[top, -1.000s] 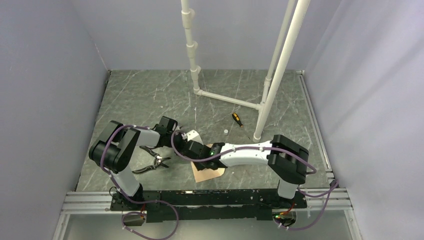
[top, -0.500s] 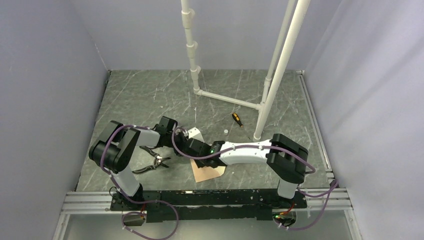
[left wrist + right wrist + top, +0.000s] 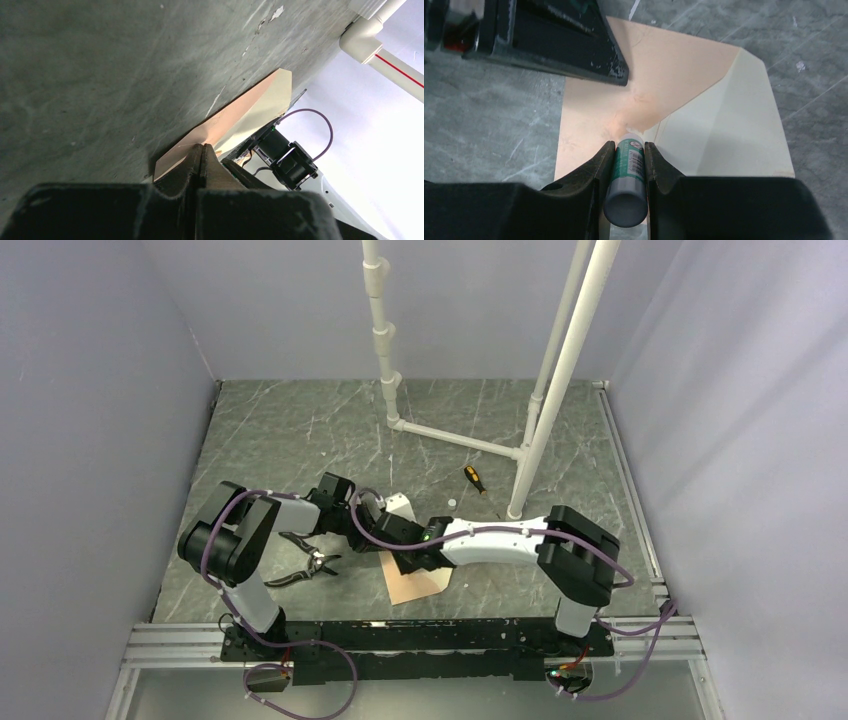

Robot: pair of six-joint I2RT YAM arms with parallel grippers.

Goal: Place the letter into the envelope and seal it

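Observation:
The envelope [image 3: 420, 585] lies on the table between the arms, pinkish body up and its paler flap [image 3: 734, 130] open to the right side. My right gripper [image 3: 630, 145] is shut on a green-labelled glue stick [image 3: 629, 170], whose tip touches the envelope [image 3: 659, 65] at the flap's fold line. My left gripper [image 3: 201, 147] is shut, with its tips resting on the envelope [image 3: 240, 117] near an edge. It shows in the right wrist view as a black finger [image 3: 564, 45] over the envelope's far left part. The letter does not show as a separate sheet.
Pliers [image 3: 305, 565] lie left of the envelope by the left arm. A small screwdriver [image 3: 473, 478] and a white cap [image 3: 452, 503] lie farther back. A white pipe frame [image 3: 455, 440] stands at the back middle. Grey walls close in both sides.
My right gripper has moved a little farther back and right over the envelope with the glue stick. The left arm has hardly moved.

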